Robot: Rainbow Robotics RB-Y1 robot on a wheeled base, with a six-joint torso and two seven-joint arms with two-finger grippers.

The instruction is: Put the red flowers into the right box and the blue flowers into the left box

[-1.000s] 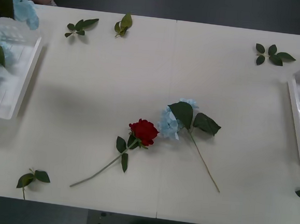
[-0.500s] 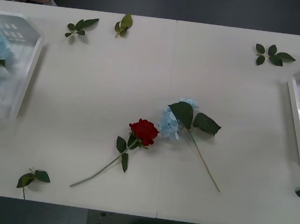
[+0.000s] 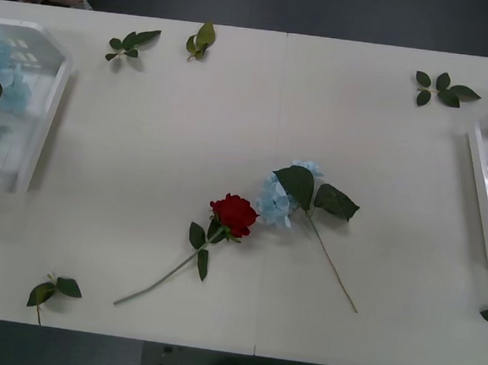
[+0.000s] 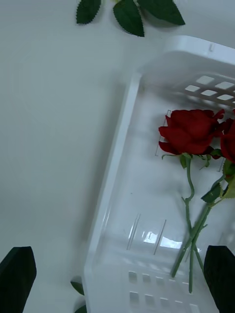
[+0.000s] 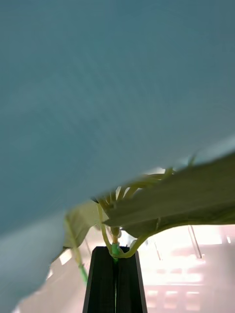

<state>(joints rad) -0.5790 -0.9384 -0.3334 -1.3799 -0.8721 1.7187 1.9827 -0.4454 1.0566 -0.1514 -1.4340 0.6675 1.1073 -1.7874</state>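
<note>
White desk (image 3: 233, 105) spans the front view, with the left box (image 3: 35, 145) at its left edge and the right box (image 4: 117, 161) at its right edge. Blue flowers (image 3: 6, 88) already lie in the left box, and three red flowers (image 4: 188, 131) rest in the right box, stems toward its near end. By my judgement the sorting is well along but unfinished: one red rose (image 3: 234, 214) and one blue cluster (image 3: 276, 200) lie just beside each other mid-desk. Since half a second ago the blue blooms in the left box have shifted and a dark leaf shows at the edge. Left pincer (image 5: 116, 279) is closed on a green stem of the blue flowers above that box; right pincer (image 4: 117, 276) hangs wide apart over the right box, empty. Loose leaf sprigs (image 3: 130, 42) dot the desk.
</note>
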